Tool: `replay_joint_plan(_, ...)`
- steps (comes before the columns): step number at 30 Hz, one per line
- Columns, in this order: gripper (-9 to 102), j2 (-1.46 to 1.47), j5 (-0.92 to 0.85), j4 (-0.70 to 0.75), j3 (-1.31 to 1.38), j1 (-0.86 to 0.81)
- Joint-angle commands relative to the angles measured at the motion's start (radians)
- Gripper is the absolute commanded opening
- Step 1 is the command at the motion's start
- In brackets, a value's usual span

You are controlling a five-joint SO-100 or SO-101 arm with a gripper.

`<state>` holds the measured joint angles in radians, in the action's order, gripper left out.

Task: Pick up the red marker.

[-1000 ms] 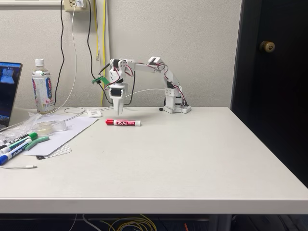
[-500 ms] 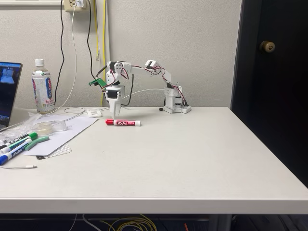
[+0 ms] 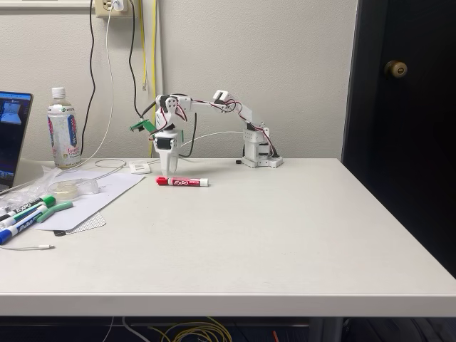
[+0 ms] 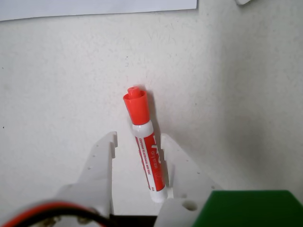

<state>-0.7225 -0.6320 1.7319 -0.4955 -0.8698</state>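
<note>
Jaws parted, our gripper [image 4: 138, 138] hangs just over the red marker [image 4: 146, 149], whose barrel we see running between the two white fingers [image 4: 102, 163] in the wrist view, red cap pointing away from the camera. From the fixed view we find the red marker [image 3: 182, 182] lying flat on the white table [image 3: 285, 235] with the gripper [image 3: 164, 171] pointing down at its capped left end, while green- and blue-capped markers [image 3: 28, 214] lie well apart at the table's left edge near a plastic bottle [image 3: 63, 132].
</note>
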Motion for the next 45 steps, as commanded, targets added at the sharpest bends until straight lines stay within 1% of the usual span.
replay_joint_plan(1, 22, 0.002, 0.000, 0.006, 0.044, -0.008)
replay_joint_plan(13, 23, 0.087, -0.003, -0.011, 0.044, -0.021)
replay_joint_plan(29, 22, 0.094, -0.003, 0.008, 0.054, -0.025)
replay_joint_plan(30, 22, 0.091, -0.006, 0.009, 0.054, -0.026)
replay_joint_plan(33, 14, 0.086, -0.037, 0.015, 0.058, -0.026)
replay_joint_plan(34, 13, 0.084, -0.040, 0.015, 0.058, -0.026)
replay_joint_plan(45, 9, 0.087, -0.046, 0.015, 0.058, -0.026)
